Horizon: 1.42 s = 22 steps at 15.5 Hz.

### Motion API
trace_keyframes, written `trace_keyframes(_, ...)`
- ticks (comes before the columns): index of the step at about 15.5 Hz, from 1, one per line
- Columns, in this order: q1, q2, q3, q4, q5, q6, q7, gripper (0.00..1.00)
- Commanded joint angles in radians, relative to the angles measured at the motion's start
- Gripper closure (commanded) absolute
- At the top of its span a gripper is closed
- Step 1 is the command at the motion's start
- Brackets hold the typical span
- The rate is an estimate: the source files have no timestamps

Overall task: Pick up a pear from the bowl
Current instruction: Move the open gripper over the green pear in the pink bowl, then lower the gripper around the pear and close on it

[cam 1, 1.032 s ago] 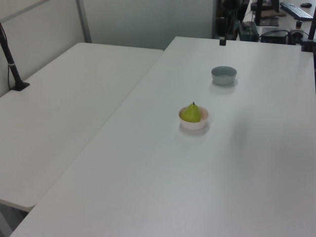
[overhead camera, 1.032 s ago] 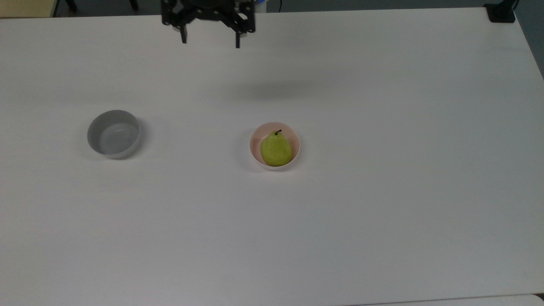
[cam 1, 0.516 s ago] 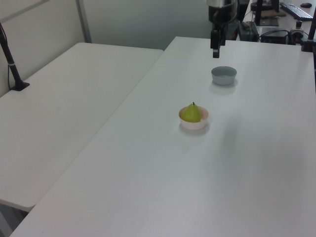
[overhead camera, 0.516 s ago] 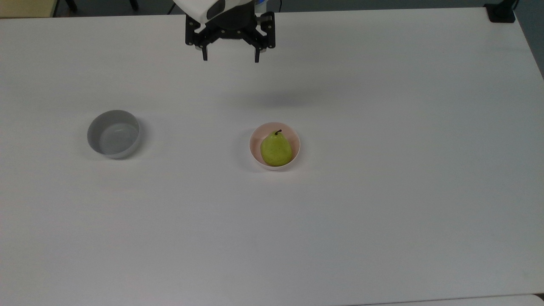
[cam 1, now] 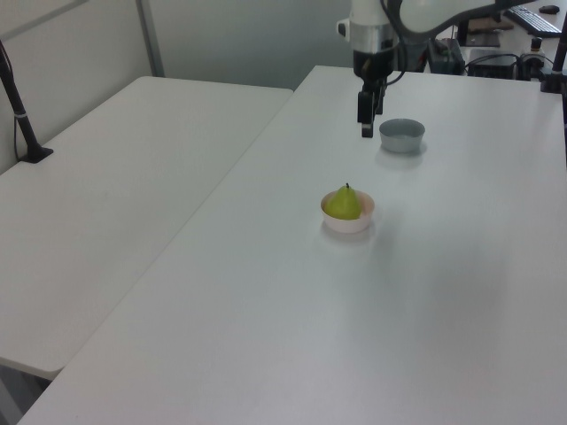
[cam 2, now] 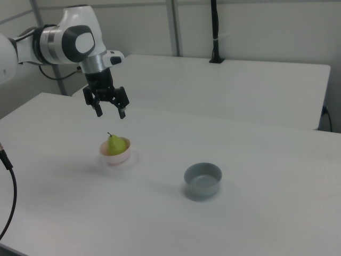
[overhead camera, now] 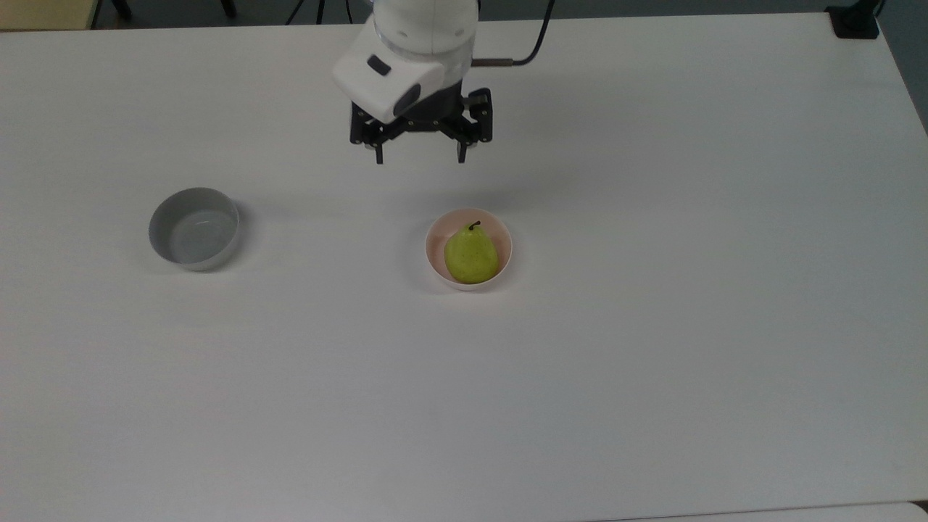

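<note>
Pear (overhead camera: 471, 254) sits in pink bowl (overhead camera: 468, 249), stem pointing toward the top view's upper edge, on white table (overhead camera: 652, 326). Gripper (overhead camera: 420, 156) hangs in the air with jaws spread wide, nothing between them; pear and bowl lie below the jaws, apart from them, slightly toward the top view's right. In the right view the gripper (cam 2: 110, 112) is above the pear (cam 2: 115, 144). Grey bowl (overhead camera: 193, 228) stands well apart, off to the top view's left of the jaws.
</note>
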Motion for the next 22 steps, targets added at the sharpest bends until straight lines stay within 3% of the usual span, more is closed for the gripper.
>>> trace_keyframes(1, 0.029, 0.018, -0.01, -0.027, 0.008, 0.04, -0.004, 0.0)
trace_keyframes(12, 0.063, 0.08, -0.008, -0.073, 0.003, 0.231, 0.087, 0.0)
trace_keyframes(22, 0.047, 0.099, -0.008, -0.097, 0.0, 0.233, 0.096, 0.0)
